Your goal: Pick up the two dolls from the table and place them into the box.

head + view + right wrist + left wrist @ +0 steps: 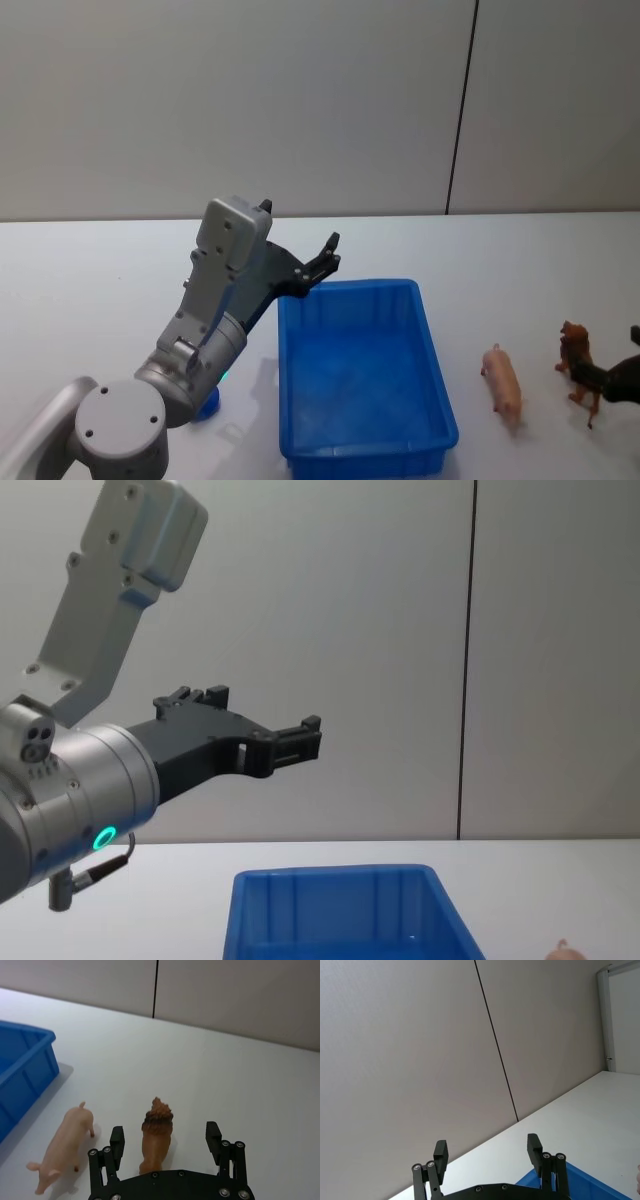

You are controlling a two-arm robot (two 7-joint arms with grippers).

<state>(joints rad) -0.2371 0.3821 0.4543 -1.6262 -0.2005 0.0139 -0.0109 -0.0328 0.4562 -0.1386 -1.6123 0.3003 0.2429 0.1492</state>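
Both open, your right end effector [165, 1137] straddles the lion [157, 1119] on the counter [225, 1070]; left end effector [487, 1148] hovers above the box [433, 350].

This is a bare test lab: a plain white table [90, 270] set against grey wall panels [250, 100] with a dark vertical seam [461, 110], and a white frame [605, 1015] at the wall's end.
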